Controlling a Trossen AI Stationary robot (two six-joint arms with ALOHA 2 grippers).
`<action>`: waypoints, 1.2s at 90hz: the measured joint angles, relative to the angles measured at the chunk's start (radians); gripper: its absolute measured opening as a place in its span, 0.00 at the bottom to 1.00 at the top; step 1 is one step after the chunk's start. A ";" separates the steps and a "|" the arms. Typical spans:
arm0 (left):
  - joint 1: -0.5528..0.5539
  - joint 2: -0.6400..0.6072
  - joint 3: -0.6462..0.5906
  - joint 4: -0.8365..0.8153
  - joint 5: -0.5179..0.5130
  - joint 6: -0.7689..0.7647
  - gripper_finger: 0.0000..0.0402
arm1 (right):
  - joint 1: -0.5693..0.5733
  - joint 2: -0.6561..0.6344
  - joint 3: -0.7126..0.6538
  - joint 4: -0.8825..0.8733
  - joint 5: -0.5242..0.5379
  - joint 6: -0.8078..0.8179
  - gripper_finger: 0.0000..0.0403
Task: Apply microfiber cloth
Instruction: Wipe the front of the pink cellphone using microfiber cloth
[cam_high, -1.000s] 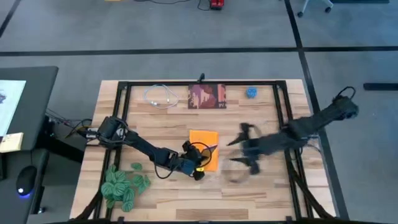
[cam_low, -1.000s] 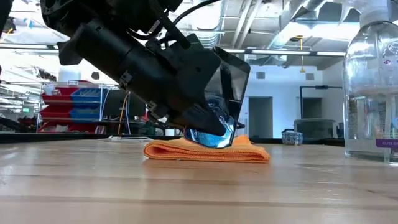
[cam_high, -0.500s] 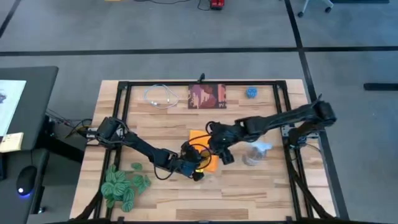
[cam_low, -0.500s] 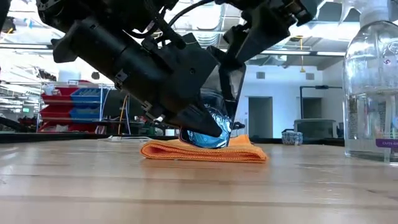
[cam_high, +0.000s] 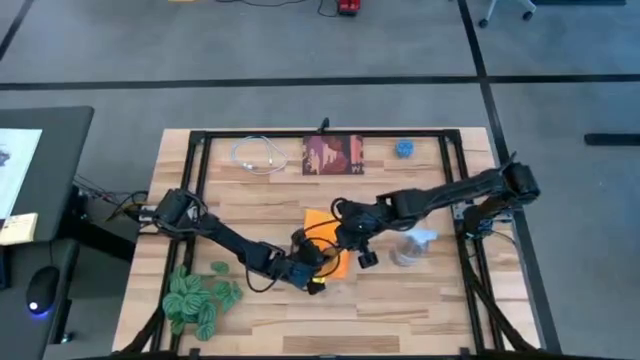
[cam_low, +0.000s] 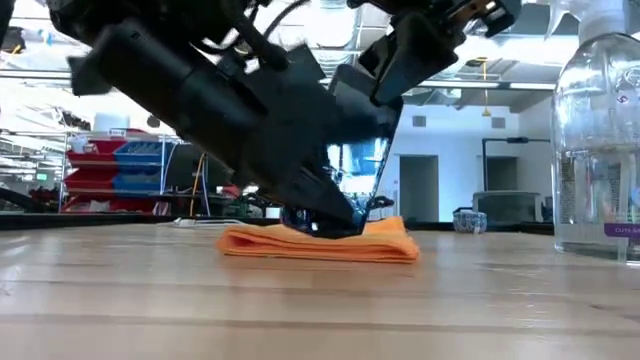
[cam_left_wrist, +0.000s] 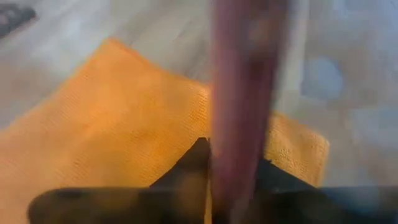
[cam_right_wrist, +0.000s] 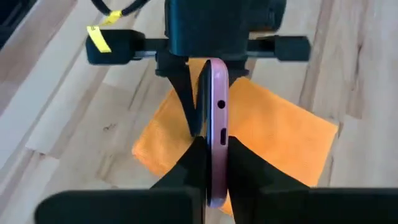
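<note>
In the low view, the microfiber cloth is lying folded and flat on the wooden surface at mid-frame, with both dark arms crowding in above it. The left claw, reaching in from the left of the high view, is sitting at the lower edge of the cloth, clamped on the lower end of a pink-edged smartphone. The right claw, coming from the right side of the frame, is pinching the other end of the same phone, which is standing on edge over the orange fabric. A clear spray bottle is standing at the right of the low view. Farther back on the surface, a dark red printed square, a coiled white cable and a small blue object are lying along the upper edge; green leaves are sitting at lower left.
</note>
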 joint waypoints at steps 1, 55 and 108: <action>-0.003 -0.006 0.000 -0.004 -0.004 0.004 0.13 | 0.000 -0.001 0.000 -0.004 0.003 0.002 0.05; -0.029 -0.111 0.001 -0.160 -0.057 0.027 0.08 | -0.005 -0.011 -0.001 -0.009 0.033 0.036 0.05; -0.042 -0.113 0.003 -0.223 -0.114 -0.045 0.01 | -0.003 -0.036 0.138 -0.194 0.146 -0.004 0.32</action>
